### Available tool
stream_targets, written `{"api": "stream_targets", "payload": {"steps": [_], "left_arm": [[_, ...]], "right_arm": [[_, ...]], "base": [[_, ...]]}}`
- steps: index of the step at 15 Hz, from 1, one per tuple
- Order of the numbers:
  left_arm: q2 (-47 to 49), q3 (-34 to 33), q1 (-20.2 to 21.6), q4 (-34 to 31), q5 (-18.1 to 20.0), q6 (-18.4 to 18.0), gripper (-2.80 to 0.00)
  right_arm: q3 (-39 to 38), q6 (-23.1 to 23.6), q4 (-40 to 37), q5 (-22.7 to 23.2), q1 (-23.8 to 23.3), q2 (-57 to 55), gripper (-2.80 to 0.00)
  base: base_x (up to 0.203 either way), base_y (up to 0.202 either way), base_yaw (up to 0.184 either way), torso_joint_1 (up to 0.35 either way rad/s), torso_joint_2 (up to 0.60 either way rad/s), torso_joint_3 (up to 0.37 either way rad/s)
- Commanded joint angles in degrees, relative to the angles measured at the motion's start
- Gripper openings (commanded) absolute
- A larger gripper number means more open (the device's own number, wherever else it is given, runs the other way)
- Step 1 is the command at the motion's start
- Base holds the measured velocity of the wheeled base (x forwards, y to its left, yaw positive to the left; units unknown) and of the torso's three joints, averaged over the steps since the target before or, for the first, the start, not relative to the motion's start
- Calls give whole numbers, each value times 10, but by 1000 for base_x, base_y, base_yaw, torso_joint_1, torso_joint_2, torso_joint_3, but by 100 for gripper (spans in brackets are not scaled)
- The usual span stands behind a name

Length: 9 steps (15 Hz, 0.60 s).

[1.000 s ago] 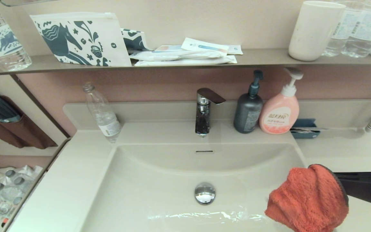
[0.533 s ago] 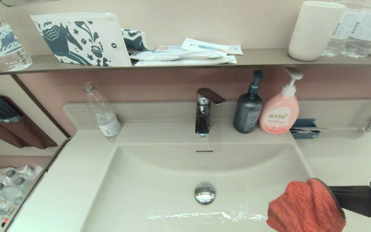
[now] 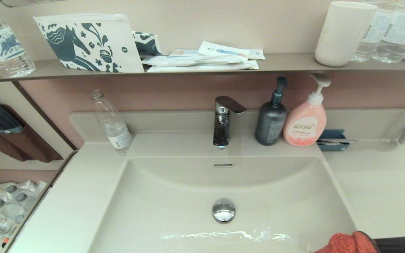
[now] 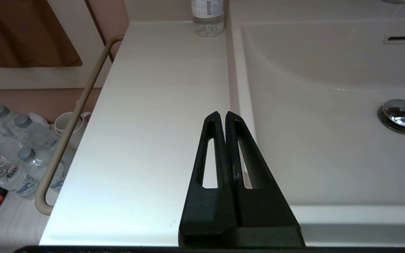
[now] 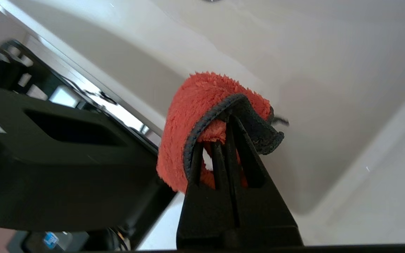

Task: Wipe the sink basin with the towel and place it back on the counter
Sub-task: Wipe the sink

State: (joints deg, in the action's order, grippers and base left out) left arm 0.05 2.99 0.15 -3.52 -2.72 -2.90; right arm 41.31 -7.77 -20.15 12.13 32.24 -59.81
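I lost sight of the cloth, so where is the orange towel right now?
The towel is clamped in the right hand, at the bottom right of the head view, over the near right corner of the sink basin.

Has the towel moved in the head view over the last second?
Yes. The towel, held in the right claw, has dropped toward the near right corner of the basin, farther from the pink soap bottle.

Matte black slotted jaws (tapered)
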Motion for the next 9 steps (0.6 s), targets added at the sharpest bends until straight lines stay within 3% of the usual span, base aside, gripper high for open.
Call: {"api": "stream_targets", "payload": {"steps": [1,5,9], "left_arm": [[0,-2,-1,0,11,0,-280],[0,-19,-1,2,33,-2,-280],[0,-19,-1,2,32,3,-280]], "right_arm": [[-2,11,-36,-25,-1,13,-280],[-19,18,-87,-73,-2,40,-280],[-55,21,-79,-110,-5,44,-280]], "base": [[0,0,0,0,0,0],[0,0,0,0,0,0],[0,0,0,0,0,0]]}}
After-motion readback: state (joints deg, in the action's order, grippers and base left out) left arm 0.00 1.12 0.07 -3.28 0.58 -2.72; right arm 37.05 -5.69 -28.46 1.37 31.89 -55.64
